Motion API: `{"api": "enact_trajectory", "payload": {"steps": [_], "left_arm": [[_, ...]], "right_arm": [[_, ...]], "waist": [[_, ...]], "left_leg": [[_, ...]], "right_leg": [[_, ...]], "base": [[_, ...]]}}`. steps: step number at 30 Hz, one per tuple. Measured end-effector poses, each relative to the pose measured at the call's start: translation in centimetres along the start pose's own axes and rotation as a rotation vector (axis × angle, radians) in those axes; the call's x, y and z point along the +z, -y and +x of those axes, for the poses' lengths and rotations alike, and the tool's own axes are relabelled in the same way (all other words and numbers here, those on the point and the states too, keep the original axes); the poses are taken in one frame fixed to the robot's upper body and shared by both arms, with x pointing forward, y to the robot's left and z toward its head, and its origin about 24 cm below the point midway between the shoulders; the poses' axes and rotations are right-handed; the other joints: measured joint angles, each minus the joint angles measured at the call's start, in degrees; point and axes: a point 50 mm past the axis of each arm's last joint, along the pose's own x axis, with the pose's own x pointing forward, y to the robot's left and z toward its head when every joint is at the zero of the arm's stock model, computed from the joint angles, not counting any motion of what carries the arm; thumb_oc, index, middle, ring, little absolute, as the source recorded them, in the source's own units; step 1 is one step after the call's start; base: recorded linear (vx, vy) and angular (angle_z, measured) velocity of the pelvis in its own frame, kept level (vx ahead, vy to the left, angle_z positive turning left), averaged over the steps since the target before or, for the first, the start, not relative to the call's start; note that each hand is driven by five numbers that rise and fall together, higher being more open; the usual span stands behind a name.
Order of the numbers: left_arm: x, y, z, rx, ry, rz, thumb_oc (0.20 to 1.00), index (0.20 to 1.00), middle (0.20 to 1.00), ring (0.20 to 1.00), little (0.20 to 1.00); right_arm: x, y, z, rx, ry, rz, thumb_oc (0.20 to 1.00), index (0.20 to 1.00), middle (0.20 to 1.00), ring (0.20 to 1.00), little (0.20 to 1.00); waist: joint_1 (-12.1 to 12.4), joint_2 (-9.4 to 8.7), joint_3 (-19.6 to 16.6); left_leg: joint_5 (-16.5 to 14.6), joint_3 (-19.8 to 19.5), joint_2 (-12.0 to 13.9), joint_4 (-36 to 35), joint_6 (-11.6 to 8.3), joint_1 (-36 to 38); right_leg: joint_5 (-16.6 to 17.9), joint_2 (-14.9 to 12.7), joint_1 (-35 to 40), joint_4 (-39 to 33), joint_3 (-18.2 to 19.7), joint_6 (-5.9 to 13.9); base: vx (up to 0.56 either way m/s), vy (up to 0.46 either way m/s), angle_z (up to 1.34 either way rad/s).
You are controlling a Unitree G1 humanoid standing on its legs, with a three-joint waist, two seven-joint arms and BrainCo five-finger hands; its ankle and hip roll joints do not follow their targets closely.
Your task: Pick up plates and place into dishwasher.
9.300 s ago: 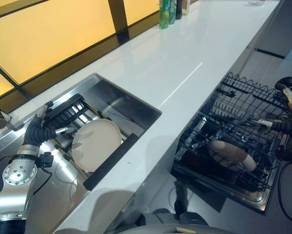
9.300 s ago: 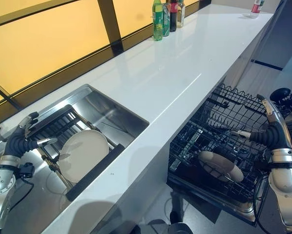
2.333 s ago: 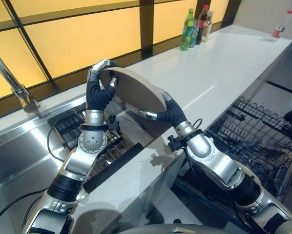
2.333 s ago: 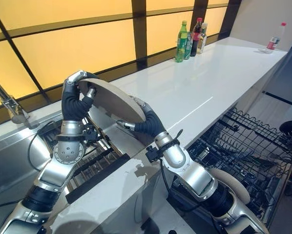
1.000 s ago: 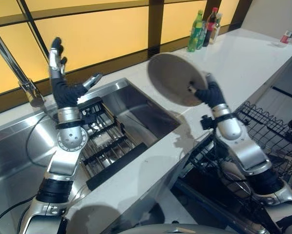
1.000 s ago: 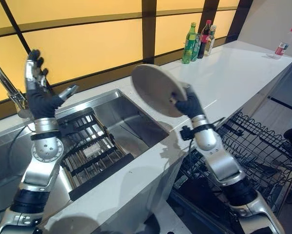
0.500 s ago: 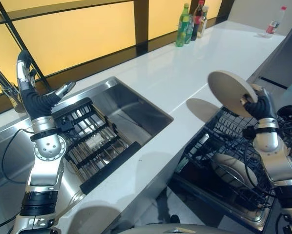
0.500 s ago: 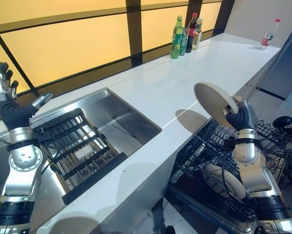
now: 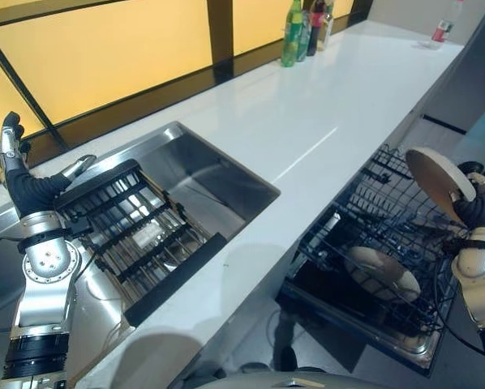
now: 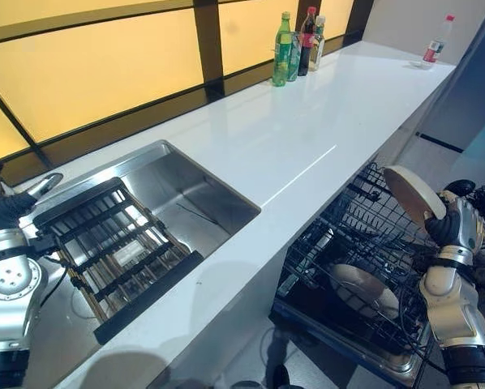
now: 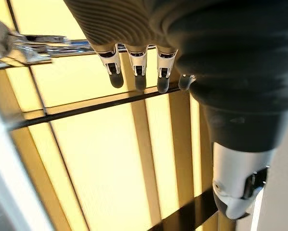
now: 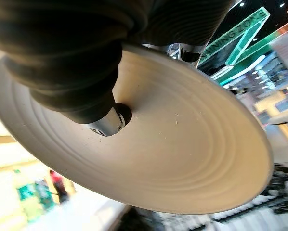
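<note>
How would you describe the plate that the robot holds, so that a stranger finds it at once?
Look at the open dishwasher rack below the white counter. Above its far right side, the right hand holds a beige plate tilted on edge in the air. The other plate lies down inside the rack.

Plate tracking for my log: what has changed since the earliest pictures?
The plate left the sink rack, passed from the left hand to the right hand, now above the dishwasher rack. The plate in the rack stayed.
</note>
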Motion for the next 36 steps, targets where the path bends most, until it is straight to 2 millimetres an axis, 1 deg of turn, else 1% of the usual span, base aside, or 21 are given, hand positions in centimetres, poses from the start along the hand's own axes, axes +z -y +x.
{"api": "enact_trajectory", "payload": {"steps": [2, 4, 7, 9, 11, 13, 14, 16, 18, 20, 23, 26, 28, 33, 36], "left_arm": [[-0.3, -0.3, -0.1, 0.007, -0.022, 0.016, 1.000, 1.000, 1.000, 1.000, 1.000], [-0.6, -0.4, -0.2, 0.009, -0.033, 0.022, 1.000, 1.000, 1.000, 1.000, 1.000], [-1.2, -0.6, -0.3, 0.031, -0.058, 0.034, 1.000, 1.000, 1.000, 1.000, 1.000], [-1.3, -0.6, -0.2, 0.054, -0.059, 0.037, 1.000, 1.000, 1.000, 1.000, 1.000], [-1.1, -0.2, 0.3, 0.078, -0.046, 0.034, 1.000, 1.000, 1.000, 1.000, 1.000], [-1.0, 0.7, 0.7, 0.077, -0.040, 0.026, 1.000, 1.000, 1.000, 1.000, 1.000], [-0.7, 1.2, 0.9, 0.080, -0.031, 0.014, 1.000, 1.000, 1.000, 1.000, 1.000], [-0.2, 1.8, 1.2, 0.088, -0.011, -0.002, 1.000, 1.000, 1.000, 1.000, 1.000], [-0.1, 1.6, 1.4, 0.112, -0.004, 0.003, 1.000, 1.000, 1.000, 1.000, 1.000], [-0.1, 1.6, 1.4, 0.133, -0.005, 0.003, 1.000, 1.000, 1.000, 1.000, 1.000], [0.3, 1.7, 1.7, 0.153, 0.010, -0.006, 1.000, 1.000, 1.000, 1.000, 1.000], [1.0, 1.9, 2.5, 0.154, 0.043, -0.013, 1.000, 1.000, 1.000, 1.000, 1.000], [1.3, 2.1, 2.8, 0.157, 0.050, -0.026, 1.000, 1.000, 1.000, 1.000, 1.000], [1.2, 2.0, 3.1, 0.166, 0.039, -0.036, 1.000, 1.000, 1.000, 1.000, 1.000], [1.1, 2.2, 3.2, 0.163, 0.036, -0.034, 1.000, 1.000, 1.000, 1.000, 1.000]], "right_arm": [[-0.6, 0.2, -0.3, 0.008, -0.004, -0.033, 0.200, 0.200, 0.200, 0.200, 0.200], [-1.0, 0.6, -0.2, 0.001, -0.006, -0.061, 0.200, 0.200, 0.200, 0.200, 0.200], [-1.5, 1.4, 0.4, -0.037, -0.012, -0.103, 0.200, 0.200, 0.200, 0.200, 0.200], [-1.6, 2.1, 1.2, -0.075, -0.014, -0.130, 0.200, 0.200, 0.200, 0.200, 0.200], [-0.9, 3.3, 2.6, -0.128, 0.008, -0.140, 0.200, 0.200, 0.200, 0.200, 0.200], [0.1, 4.3, 4.0, -0.178, 0.023, -0.125, 0.200, 0.200, 0.200, 0.200, 0.200], [0.6, 4.5, 4.6, -0.197, 0.030, -0.117, 0.200, 0.200, 0.200, 0.200, 0.200], [1.1, 4.5, 5.1, -0.203, 0.035, -0.103, 0.200, 0.200, 0.200, 0.200, 0.200], [1.9, 4.3, 5.5, -0.203, 0.050, -0.084, 0.200, 0.200, 0.200, 0.200, 0.200], [2.1, 3.6, 5.6, -0.176, 0.057, -0.091, 0.200, 0.200, 0.200, 0.200, 0.200], [1.9, 2.9, 5.7, -0.147, 0.042, -0.098, 0.200, 0.200, 0.200, 0.200, 0.200], [2.2, 2.6, 5.9, -0.134, 0.051, -0.097, 0.200, 0.200, 0.200, 0.200, 0.200], [2.5, 2.6, 6.0, -0.125, 0.066, -0.098, 0.200, 0.200, 0.200, 0.200, 0.200], [2.6, 3.1, 6.4, -0.085, 0.074, -0.121, 0.200, 0.200, 0.200, 0.200, 0.200], [3.4, 2.5, 6.8, -0.015, 0.087, -0.123, 0.200, 0.200, 0.200, 0.200, 0.200]], "waist": [[0.0, 1.02, 0.6], [-0.3, 2.12, 1.4], [-1.2, 3.93, 2.6], [-1.3, 5.06, 4.0], [-1.4, 6.48, 6.7], [-1.5, 7.76, 9.3], [-1.7, 8.26, 10.6], [-1.9, 9.00, 12.8], [-2.9, 9.26, 14.4], [-3.0, 9.47, 14.6], [-3.0, 9.78, 15.5], [-3.0, 9.99, 16.7], [-3.0, 10.10, 16.8], [-2.9, 9.98, 17.3], [-2.9, 9.58, 17.7]], "left_leg": [[-0.1, -0.1, 0.4, 0.4, -0.52, -0.2], [-0.4, -0.4, 0.5, 1.0, -0.78, -1.3], [-0.5, -1.4, 0.7, 2.5, -0.99, -4.6], [-0.5, -1.4, 0.6, 3.8, -1.06, -6.9], [-0.6, -1.6, 0.1, 5.5, -1.16, -10.2], [-0.6, -1.6, -0.2, 7.3, -1.18, -13.0], [-0.6, -1.6, -0.2, 7.9, -1.25, -14.1], [-0.7, -1.6, -0.3, 8.7, -1.28, -15.3], [-0.7, -1.6, -0.4, 9.2, -1.32, -16.1], [-0.7, -1.2, -0.2, 9.3, -1.36, -17.1], [-0.6, -1.2, -0.2, 9.4, -1.40, -17.9], [-0.6, -1.1, -0.2, 9.5, -1.41, -18.1], [-0.7, -1.1, 0.0, 9.6, -1.43, -18.1], [-1.1, -1.2, 0.3, 10.8, -2.12, -19.0], [-1.3, -1.2, 0.4, 11.7, -2.34, -20.8]], "right_leg": [[-0.2, 0.4, 0.0, 0.0, -0.1, -0.23], [-0.3, 0.5, -0.6, 0.0, -0.5, -0.37], [-0.1, 0.8, -2.5, 0.0, -1.8, -0.71], [0.5, 0.8, -4.2, 0.1, -2.0, -1.19], [0.7, 0.8, -7.4, 1.8, -2.1, -1.26], [0.6, 0.7, -10.4, 4.0, -2.0, -1.30], [0.4, 0.7, -11.8, 5.1, -1.9, -1.32], [-0.9, 0.8, -13.9, 7.7, -1.8, -1.14], [-2.0, 0.8, -15.6, 10.1, -1.7, -1.16], [-2.8, 0.9, -17.8, 12.3, -1.3, -1.21], [-3.1, 1.0, -19.4, 13.8, -1.4, -1.59], [-3.5, 1.1, -20.5, 15.3, -1.5, -1.97], [-3.8, 1.4, -20.5, 15.6, -1.8, -2.16], [-5.0, 1.8, -21.8, 18.0, -2.4, -2.73], [-5.1, 2.0, -23.7, 19.2, -2.6, -2.91]], "base": [[-0.06, -0.249, 0.00], [-0.10, -0.222, 0.10], [-0.19, -0.162, 0.21], [-0.24, -0.084, 0.05], [-0.19, -0.017, 0.04], [-0.12, -0.027, 0.00], [-0.09, -0.038, -0.03], [-0.06, -0.032, -0.02], [-0.06, -0.033, -0.02], [-0.06, -0.043, -0.07], [-0.04, -0.049, -0.06], [0.01, -0.078, -0.05], [0.02, -0.075, 0.02], [-0.03, -0.070, 0.04], [-0.02, -0.069, 0.02]]}}
